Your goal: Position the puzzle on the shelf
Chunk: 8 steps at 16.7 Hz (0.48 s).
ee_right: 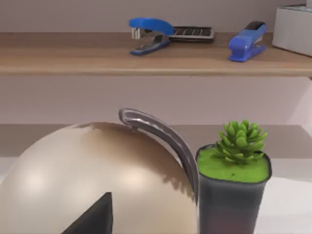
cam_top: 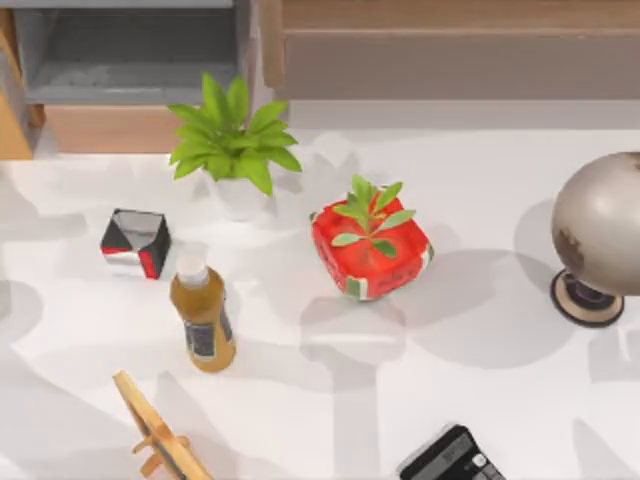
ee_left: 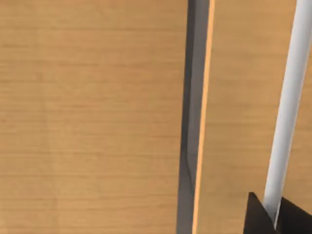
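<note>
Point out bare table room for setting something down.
Free: white table between red cube-shaped planter and grey globe; also between amber bottle and black calculator. Crowded: leafy white-potted plant, black-red-white cube and bottle cluster at left.

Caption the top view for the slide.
Table with two plants, black-red-white cube, bottle, globe; shelf behind.

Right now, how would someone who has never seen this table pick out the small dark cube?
Start at the grey-lined open compartment at the top view's upper left and come down onto the white table. The small cube sits just up and left of the amber bottle. It has black, red and white triangular patches and no leaves, unlike the larger red planter.
</note>
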### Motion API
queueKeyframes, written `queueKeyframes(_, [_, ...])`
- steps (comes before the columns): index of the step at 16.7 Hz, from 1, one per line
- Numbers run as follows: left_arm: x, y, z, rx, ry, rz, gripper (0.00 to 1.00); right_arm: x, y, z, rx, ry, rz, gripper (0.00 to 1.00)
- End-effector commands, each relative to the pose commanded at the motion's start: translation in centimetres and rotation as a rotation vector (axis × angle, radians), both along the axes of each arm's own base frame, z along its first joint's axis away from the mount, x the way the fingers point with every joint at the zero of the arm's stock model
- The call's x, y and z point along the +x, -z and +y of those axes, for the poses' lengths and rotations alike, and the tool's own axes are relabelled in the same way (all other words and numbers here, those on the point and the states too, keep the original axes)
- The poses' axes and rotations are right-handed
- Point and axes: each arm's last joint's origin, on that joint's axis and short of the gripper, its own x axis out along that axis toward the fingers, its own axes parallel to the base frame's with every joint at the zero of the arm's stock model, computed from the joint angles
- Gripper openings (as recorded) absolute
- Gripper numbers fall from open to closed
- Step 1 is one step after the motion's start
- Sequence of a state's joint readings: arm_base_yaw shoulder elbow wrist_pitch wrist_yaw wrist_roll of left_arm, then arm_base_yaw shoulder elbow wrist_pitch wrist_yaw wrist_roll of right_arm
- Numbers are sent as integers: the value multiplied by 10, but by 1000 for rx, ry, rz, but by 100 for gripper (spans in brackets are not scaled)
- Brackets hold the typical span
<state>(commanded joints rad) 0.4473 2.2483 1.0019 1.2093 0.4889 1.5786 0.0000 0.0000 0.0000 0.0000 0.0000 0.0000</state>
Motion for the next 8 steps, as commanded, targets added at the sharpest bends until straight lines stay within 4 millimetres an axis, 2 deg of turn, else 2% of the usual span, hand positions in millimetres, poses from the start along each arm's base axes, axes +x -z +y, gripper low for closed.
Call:
queueKeyframes(3, [-16, -2, 1, 7, 1, -10, 0, 0, 0, 0, 0, 0, 0, 100])
queueKeyframes(8, [-16, 0, 0, 6, 0, -6, 0, 0, 0, 0, 0, 0, 0, 100])
